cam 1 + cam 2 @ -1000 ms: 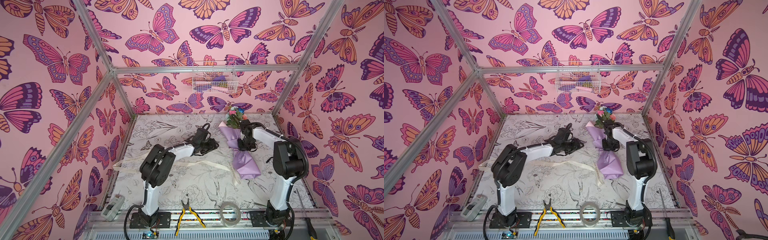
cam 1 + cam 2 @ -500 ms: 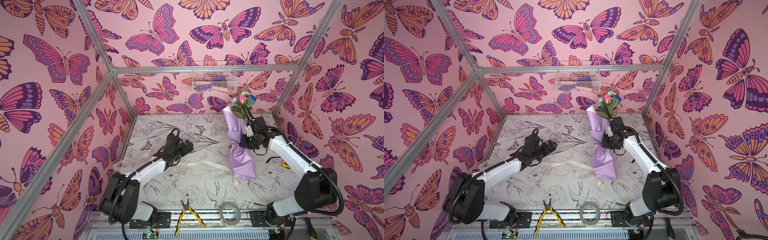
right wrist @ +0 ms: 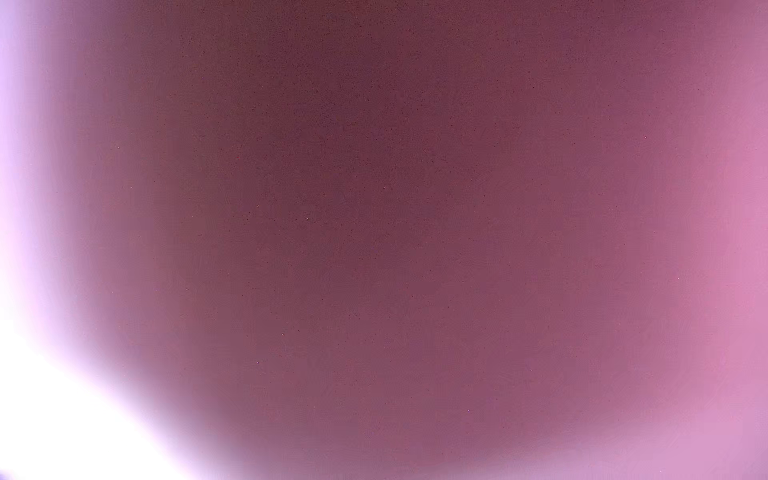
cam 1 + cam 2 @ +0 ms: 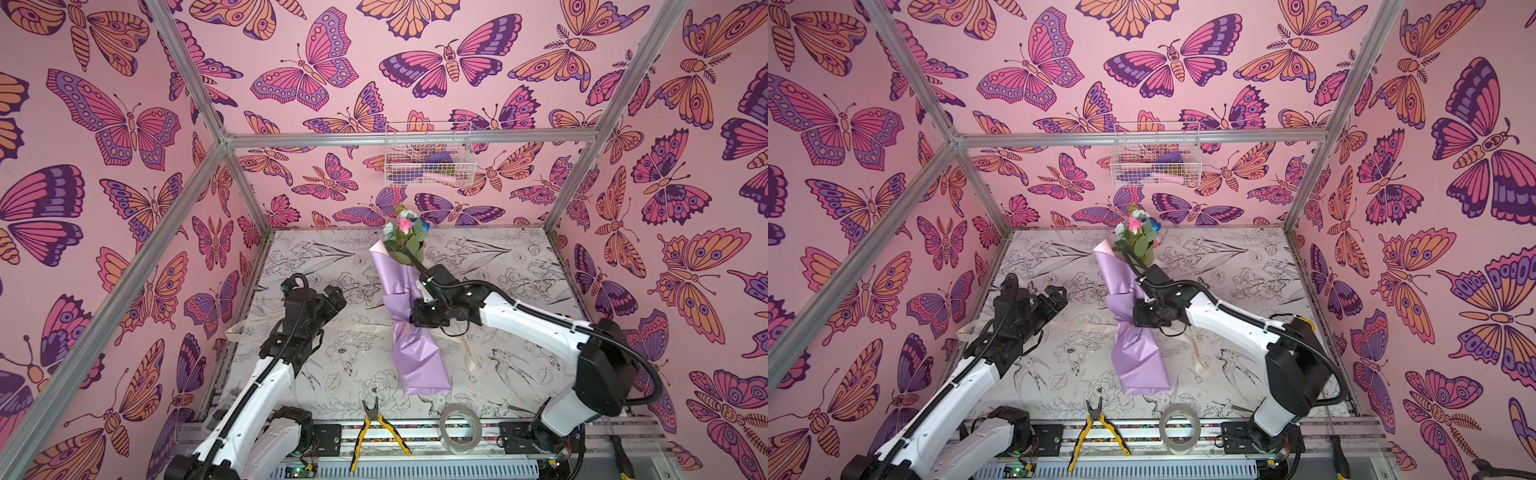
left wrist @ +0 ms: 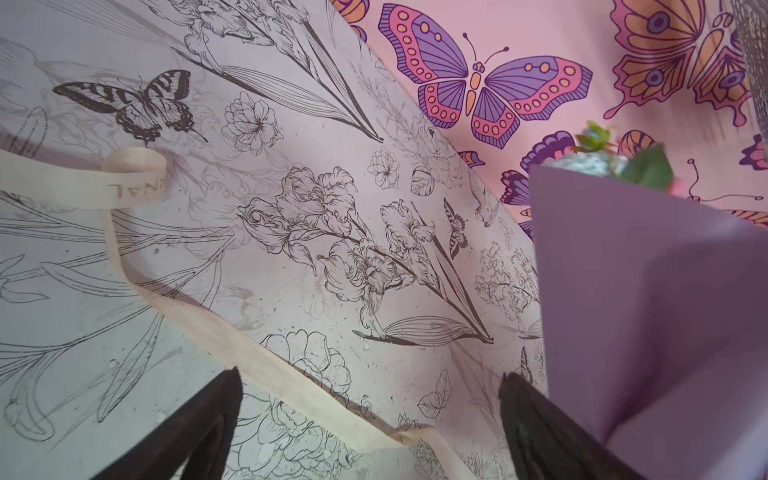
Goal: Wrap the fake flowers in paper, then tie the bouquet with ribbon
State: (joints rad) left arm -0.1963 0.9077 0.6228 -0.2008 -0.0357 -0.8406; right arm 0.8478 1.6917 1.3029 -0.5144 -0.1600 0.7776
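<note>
Bouquet (image 4: 417, 361) leans aslant over mid-table (image 4: 519, 266), flowers toward the back wall, pinched at its waist by the right gripper (image 4: 417, 316), while the left gripper (image 4: 332, 298) gapes wide, apart to its left, above the ribbon (image 4: 361, 330).

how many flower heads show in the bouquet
4, at the wide end of the bouquet: white head on top, pink head below, blue head to its right, pale head at the left. More may hide behind the leaves.
</note>
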